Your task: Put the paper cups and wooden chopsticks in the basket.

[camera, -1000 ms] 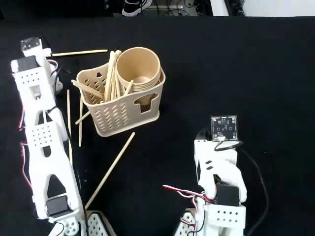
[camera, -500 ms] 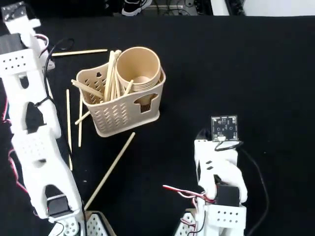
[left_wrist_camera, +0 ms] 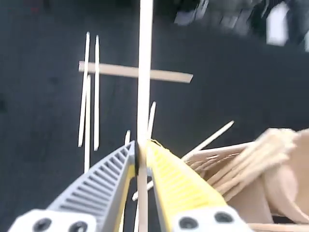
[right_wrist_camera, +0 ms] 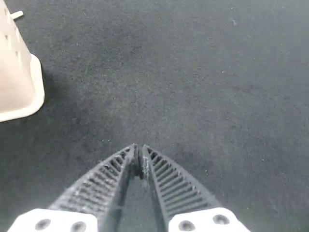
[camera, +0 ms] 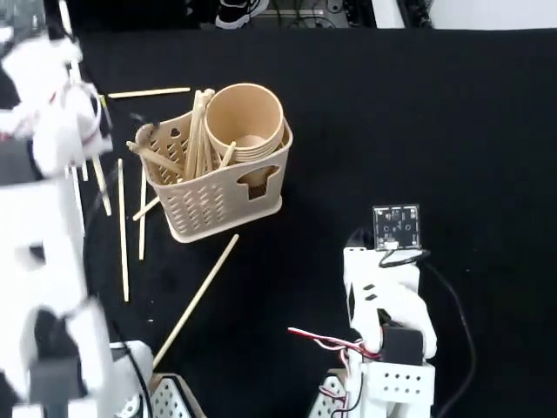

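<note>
— Wooden chopsticks first: where are they?

— One thin wooden chopstick is clamped in the left gripper, lifted off the bench just left of the basket. A bundle of chopsticks leans inside the beige slotted plastic basket, beside the stack of tan paper cups that sits in it.

— Any outside it?

— Yes. Loose chopsticks lie on the black bench left of the basket. A far chopstick lies past its far-left corner, and a long slanted chopstick lies in front of it.

— And the other arm?

— The right gripper has its fingers together on nothing, low over bare bench to the right of the basket.
</note>
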Motion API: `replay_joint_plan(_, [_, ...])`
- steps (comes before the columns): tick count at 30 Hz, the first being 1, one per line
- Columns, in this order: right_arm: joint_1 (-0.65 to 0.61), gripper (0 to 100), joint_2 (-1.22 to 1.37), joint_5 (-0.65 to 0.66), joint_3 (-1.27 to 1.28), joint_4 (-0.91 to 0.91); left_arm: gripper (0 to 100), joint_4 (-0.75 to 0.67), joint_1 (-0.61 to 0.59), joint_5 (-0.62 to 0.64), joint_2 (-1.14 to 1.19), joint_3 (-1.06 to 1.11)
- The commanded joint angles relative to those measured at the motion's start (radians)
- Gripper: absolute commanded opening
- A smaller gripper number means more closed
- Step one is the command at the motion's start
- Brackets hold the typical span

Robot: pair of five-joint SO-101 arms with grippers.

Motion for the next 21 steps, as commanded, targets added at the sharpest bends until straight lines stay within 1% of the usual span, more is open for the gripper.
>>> replay_joint_plan(1, [0.006,1.2,-0.022,0.006,-0.001,0.005,3,-0.272,0.062,0.014,-0.413,0.355])
replay_joint_plan(6, [0.006,1.2,-0.022,0.006,-0.001,0.005,3,-0.663,0.17,0.014,-0.773,0.736])
replay_joint_plan(9, [0.006,1.2,-0.022,0.006,-0.001,0.005,3,-0.895,0.239,0.014,-0.937,0.941])
replay_joint_plan(11, [0.006,1.2,-0.022,0.006,-0.001,0.005,3,-1.011,0.275,0.012,-1.025,1.036])
replay_joint_plan(13, [0.006,1.2,-0.022,0.006,-0.001,0.005,3,-1.054,0.298,0.008,-1.08,1.09])
replay_joint_plan(17, [0.006,1.2,-0.022,0.006,-0.001,0.005,3,-1.022,0.321,0.012,-1.096,1.158])
replay_joint_plan(21, [0.006,1.2,-0.022,0.006,-0.001,0.005,3,-1.046,0.318,0.011,-1.096,1.285])
